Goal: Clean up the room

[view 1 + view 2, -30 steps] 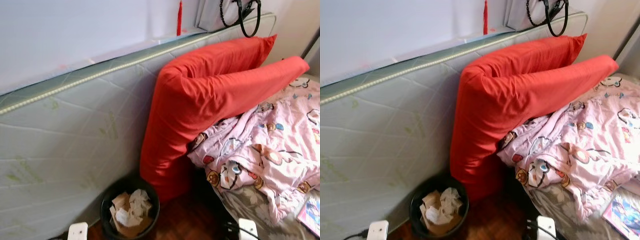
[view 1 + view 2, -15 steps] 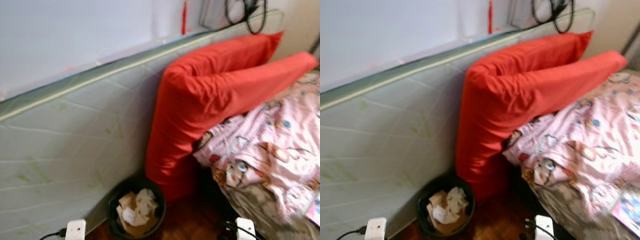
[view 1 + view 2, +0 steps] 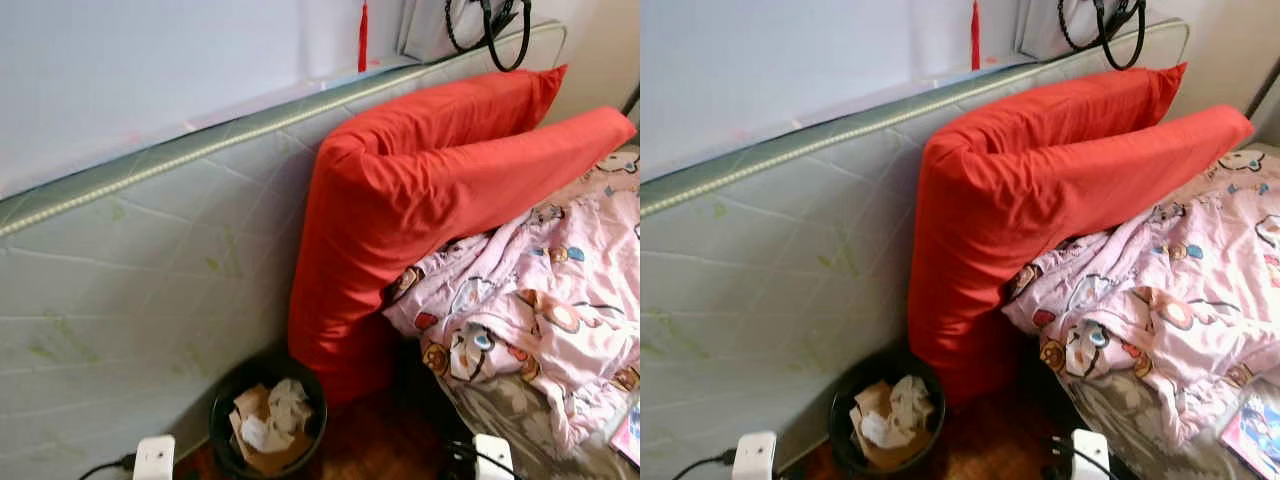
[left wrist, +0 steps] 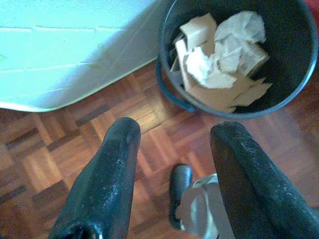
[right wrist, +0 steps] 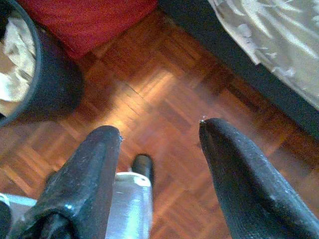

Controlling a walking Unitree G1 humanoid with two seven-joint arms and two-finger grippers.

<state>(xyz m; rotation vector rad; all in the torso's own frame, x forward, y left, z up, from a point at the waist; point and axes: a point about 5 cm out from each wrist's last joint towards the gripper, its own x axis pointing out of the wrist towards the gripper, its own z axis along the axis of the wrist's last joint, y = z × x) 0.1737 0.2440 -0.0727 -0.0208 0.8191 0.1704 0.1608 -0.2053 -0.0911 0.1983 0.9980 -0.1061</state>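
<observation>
A black waste bin (image 3: pixel 266 420) holding crumpled paper and cardboard stands on the wood floor, against a grey mattress (image 3: pixel 150 270) leaning on the wall. A long red pillow (image 3: pixel 420 200) leans beside the bin, and a pink patterned quilt (image 3: pixel 540 300) lies rumpled on the bed. My left gripper (image 4: pixel 172 164) hangs open over the parquet just short of the bin (image 4: pixel 239 55). My right gripper (image 5: pixel 159 144) is open above bare floor, between the bin (image 5: pixel 30 74) and the bed's edge (image 5: pixel 269 59).
A colourful book (image 3: pixel 1252 438) lies at the bed's near corner. A handbag's black handles and a red tassel (image 3: pixel 362 35) hang on the wall behind the mattress. White parts of my arms (image 3: pixel 153 458) (image 3: pixel 492 455) show at the bottom edge.
The camera has shifted slightly and the blur has cleared. The bin, pillow and quilt have not moved.
</observation>
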